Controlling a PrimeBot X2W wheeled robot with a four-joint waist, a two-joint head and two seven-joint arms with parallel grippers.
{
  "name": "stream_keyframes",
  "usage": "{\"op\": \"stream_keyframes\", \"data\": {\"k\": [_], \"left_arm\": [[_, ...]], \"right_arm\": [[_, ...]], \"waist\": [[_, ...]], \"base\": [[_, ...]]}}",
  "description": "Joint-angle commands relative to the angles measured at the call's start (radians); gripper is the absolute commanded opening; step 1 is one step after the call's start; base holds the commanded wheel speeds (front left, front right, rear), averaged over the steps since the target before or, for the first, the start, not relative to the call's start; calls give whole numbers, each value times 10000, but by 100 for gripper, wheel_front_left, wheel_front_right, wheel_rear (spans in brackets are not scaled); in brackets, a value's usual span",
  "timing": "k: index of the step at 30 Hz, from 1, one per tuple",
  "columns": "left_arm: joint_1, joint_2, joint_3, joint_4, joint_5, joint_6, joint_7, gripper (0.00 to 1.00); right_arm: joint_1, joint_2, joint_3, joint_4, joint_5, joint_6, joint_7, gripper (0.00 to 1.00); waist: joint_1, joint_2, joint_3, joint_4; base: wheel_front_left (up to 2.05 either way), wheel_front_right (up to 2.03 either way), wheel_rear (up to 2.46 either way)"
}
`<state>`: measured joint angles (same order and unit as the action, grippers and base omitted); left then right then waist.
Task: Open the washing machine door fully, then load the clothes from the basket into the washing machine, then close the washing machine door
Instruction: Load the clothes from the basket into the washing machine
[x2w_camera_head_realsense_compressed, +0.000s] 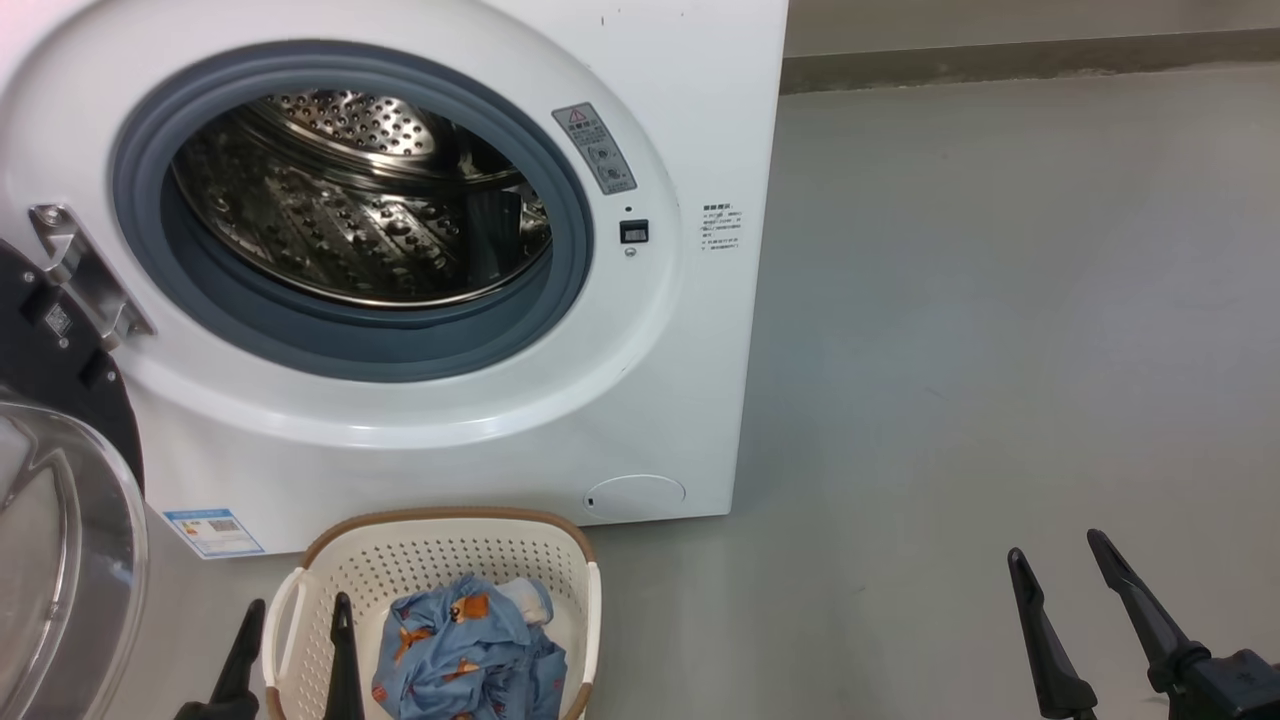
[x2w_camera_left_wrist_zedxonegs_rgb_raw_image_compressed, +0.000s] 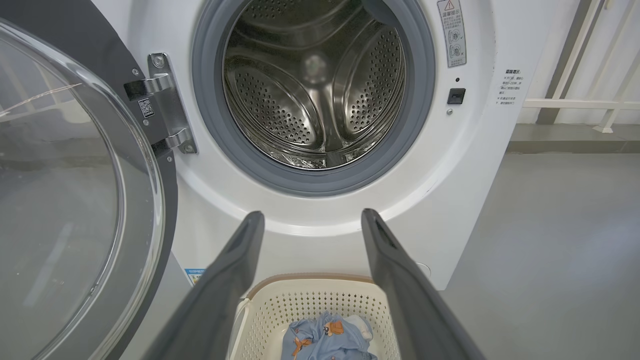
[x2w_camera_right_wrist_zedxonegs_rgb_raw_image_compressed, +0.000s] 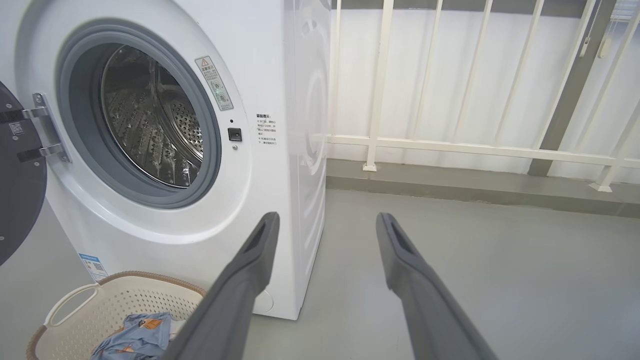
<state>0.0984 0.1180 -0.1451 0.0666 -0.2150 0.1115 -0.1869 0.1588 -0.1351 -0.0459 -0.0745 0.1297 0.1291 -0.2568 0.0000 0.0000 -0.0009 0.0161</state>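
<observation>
Washing machine door (x2w_camera_head_realsense_compressed: 60, 560): swung wide open to the left of the left jaws, with its clear glass bowl facing out and its black rim hanging on a steel hinge (x2w_camera_head_realsense_compressed: 85, 270).
Door sticker (x2w_camera_left_wrist_zedxonegs_rgb_raw_image_compressed: 146, 106): a small QR code on the black rim by the hinge, with no readable words.
Left gripper (x2w_camera_head_realsense_compressed: 298, 603): jaws spread wide and holding nothing. In the head view its two dark fingers stand either side of the basket's left handle; I cannot tell whether they touch it.
Basket (x2w_camera_head_realsense_compressed: 440, 520): on the floor against the machine's front. In the left wrist view it lies below and between the left jaws.
Clothes (x2w_camera_head_realsense_compressed: 465, 640): a crumpled blue heap with orange prints and a white part, inside the basket just right of the left jaws.
Blue label (x2w_camera_head_realsense_compressed: 213, 532): low on the machine's front, just ahead of the left jaws. It carries a QR code, and its print is too small to read.
Washing machine (x2w_camera_head_realsense_compressed: 680, 80): ahead of the left jaws, with its grey rubber ring (x2w_camera_head_realsense_compressed: 340, 345) and steel drum (x2w_camera_head_realsense_compressed: 360, 200) exposed.
Warning sticker (x2w_camera_head_realsense_compressed: 595, 148): grey with a red triangle, to the right of the ring. Its characters are illegible.
Printed block (x2w_camera_head_realsense_compressed: 722, 227): small dark lines of text beside the black latch socket (x2w_camera_head_realsense_compressed: 634, 232), unreadable.
Right gripper (x2w_camera_head_realsense_compressed: 1056, 545): jaws fully apart and empty over the bare grey floor (x2w_camera_head_realsense_compressed: 1000, 300), well to the right of the basket and the machine.
Railing (x2w_camera_right_wrist_zedxonegs_rgb_raw_image_compressed: 450, 145): white bars beyond the right jaws.
</observation>
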Motion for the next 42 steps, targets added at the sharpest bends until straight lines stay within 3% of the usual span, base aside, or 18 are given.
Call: {"op": "stream_keyframes", "data": {"k": [1, 7, 13, 23, 31, 42], "left_arm": [[-267, 144, 291, -212, -17, 112, -78, 100], [-357, 118, 195, 78, -83, 95, -63, 100], [-808, 44, -13, 1154, -257, -208, -170, 100], [-3513, -276, -733, 5484, -667, -1339, 425, 100], [-5739, -493, -1112, 8222, -994, -1994, 926, 100], [-8544, -595, -1588, 10741, -1000, -2192, 1190, 100]], "right_arm": [[-182, -185, 235, -214, 123, 16, -49, 100], [-170, -224, 296, -215, 145, 16, -49, 100], [-321, -323, 389, -293, 215, 16, -49, 100], [-922, -692, 560, -520, 443, 16, -49, 100], [-1604, -900, 654, -779, 587, 16, -49, 100], [-2822, -1021, 1082, -1001, 812, 16, -49, 100]], "waist": [[0, 0, 8, 21], [0, 0, 113, 117], [0, 0, 499, 137], [0, 0, 1950, 130], [0, 0, 3237, -74], [0, 0, 5325, -377]], "base": [[0, 0, 0], [0, 0, 0], [0, 0, 0], [0, 0, 0], [0, 0, 0], [0, 0, 0]]}}
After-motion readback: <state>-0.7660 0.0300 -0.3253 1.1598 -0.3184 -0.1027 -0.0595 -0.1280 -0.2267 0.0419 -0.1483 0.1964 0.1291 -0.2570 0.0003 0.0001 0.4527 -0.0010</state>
